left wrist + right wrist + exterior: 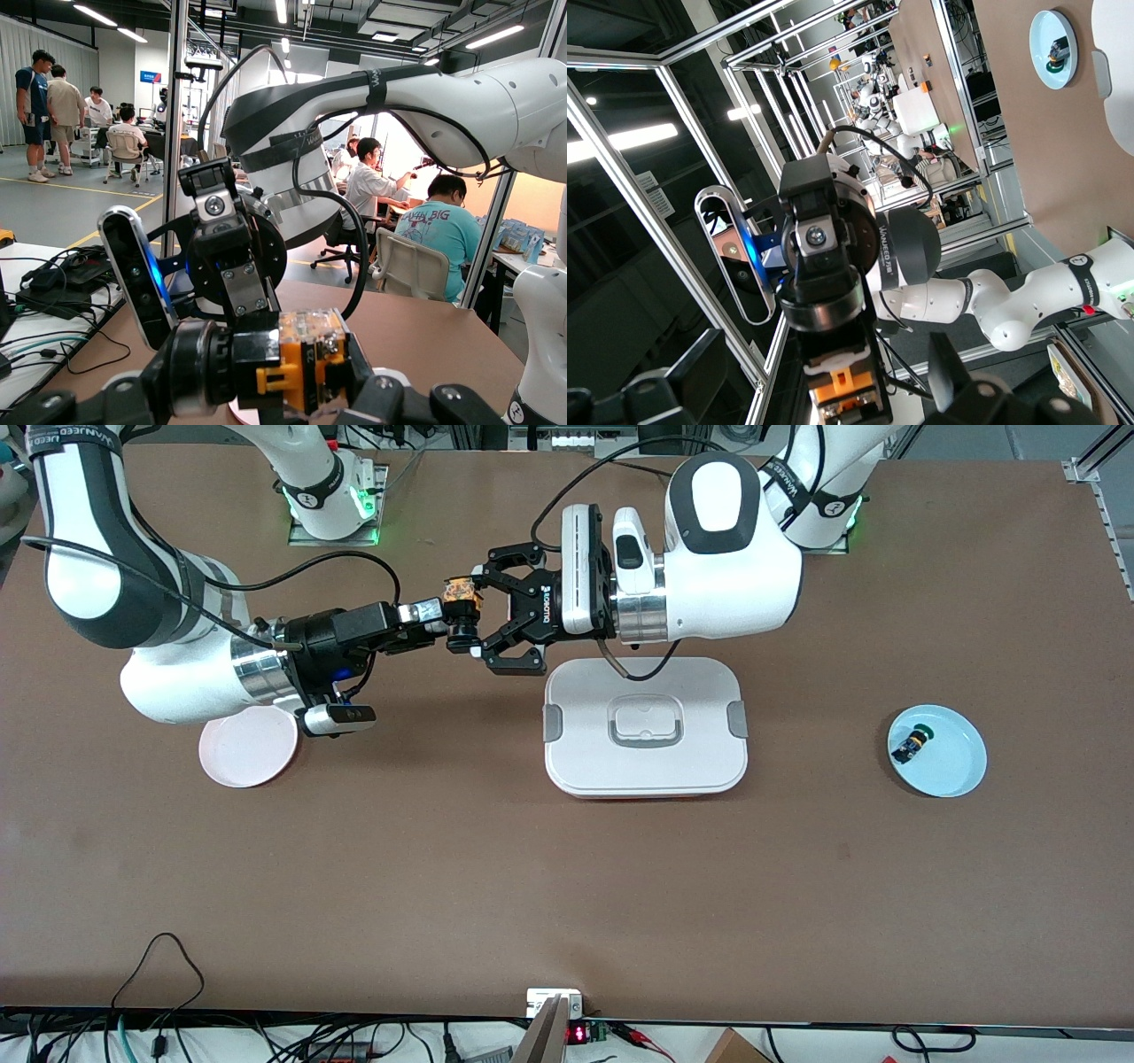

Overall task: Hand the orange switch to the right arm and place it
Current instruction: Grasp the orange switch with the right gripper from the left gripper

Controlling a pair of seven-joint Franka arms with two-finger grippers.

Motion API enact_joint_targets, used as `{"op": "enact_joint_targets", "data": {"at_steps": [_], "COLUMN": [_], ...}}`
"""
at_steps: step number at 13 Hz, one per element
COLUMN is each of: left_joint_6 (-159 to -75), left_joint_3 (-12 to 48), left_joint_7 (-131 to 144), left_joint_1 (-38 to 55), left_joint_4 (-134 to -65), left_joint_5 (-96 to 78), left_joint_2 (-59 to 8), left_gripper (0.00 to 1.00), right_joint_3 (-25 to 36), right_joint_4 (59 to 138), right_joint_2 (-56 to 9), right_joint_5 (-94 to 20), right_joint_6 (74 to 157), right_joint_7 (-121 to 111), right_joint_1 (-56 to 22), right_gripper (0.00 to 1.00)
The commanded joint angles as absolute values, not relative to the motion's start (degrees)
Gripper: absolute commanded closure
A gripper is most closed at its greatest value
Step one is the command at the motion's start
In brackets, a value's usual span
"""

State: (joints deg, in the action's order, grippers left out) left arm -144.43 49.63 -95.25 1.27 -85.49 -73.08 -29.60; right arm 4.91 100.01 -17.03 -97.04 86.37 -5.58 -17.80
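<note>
Brown matte desk (567,886) carried one white rectangular lidded box (645,726), one pink round plate (248,746) and one pale-blue plate (937,750). Two white arms met above it: left gripper (483,613) clenched the small orange switch (461,593); right gripper (434,622), fingers spread, flanked it.

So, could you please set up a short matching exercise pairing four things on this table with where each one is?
Things:
1. orange switch
2. blue plate
3. pink plate
4. white lidded box

Places:
A. under the left arm
B. held in the left gripper, up in the air
C. on the far right of the table
D. mid-table, under the right arm's wrist

Pairs: 1-B, 2-C, 3-A, 4-D
</note>
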Motion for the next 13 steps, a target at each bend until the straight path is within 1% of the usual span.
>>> {"op": "enact_joint_targets", "data": {"at_steps": [1, 3, 5, 6, 9, 10, 11, 13], "left_joint_6": [-144.8, -144.8, -144.8, -144.8, -144.8, -144.8, -144.8, -144.8], "left_joint_3": [49.6, 49.6, 49.6, 49.6, 49.6, 49.6, 49.6, 49.7], "left_joint_7": [-95.5, -95.5, -95.5, -95.5, -95.5, -95.5, -95.4, -95.0], "left_joint_1": [1.6, 1.6, 1.6, 1.6, 1.6, 1.6, 1.5, 1.5], "left_joint_4": [-84.7, -84.6, -84.6, -84.7, -84.7, -84.7, -84.7, -84.7], "left_joint_5": [-74.0, -74.1, -74.1, -74.1, -74.1, -74.2, -74.2, -74.2], "left_joint_2": [-29.5, -29.5, -29.5, -29.5, -29.5, -29.5, -29.5, -29.5], "left_gripper": [0.99, 0.99, 0.99, 0.99, 0.99, 0.97, 0.94, 0.82], "right_joint_3": [5.2, 5.2, 5.2, 5.2, 5.2, 5.2, 5.2, 5.2], "right_joint_4": [101.0, 101.0, 100.9, 101.0, 101.0, 101.0, 101.0, 101.0], "right_joint_2": [-16.3, -16.3, -16.3, -16.3, -16.2, -16.3, -16.3, -16.3], "right_joint_5": [-98.3, -98.4, -98.5, -99.2, -99.6, -99.7, -99.7, -99.7], "right_joint_6": [86.7, 86.0, 86.0, 85.9, 85.6, 85.6, 85.6, 85.6], "right_joint_7": [-7.0, -8.2, -8.8, -9.0, -9.2, -9.9, -10.0, -10.1], "right_joint_1": [-18.5, -18.4, -18.4, -18.4, -18.5, -18.7, -18.7, -18.7], "right_gripper": [0.14, 0.45, 0.70, 0.77, 0.81, 0.82, 0.82, 0.82]}}
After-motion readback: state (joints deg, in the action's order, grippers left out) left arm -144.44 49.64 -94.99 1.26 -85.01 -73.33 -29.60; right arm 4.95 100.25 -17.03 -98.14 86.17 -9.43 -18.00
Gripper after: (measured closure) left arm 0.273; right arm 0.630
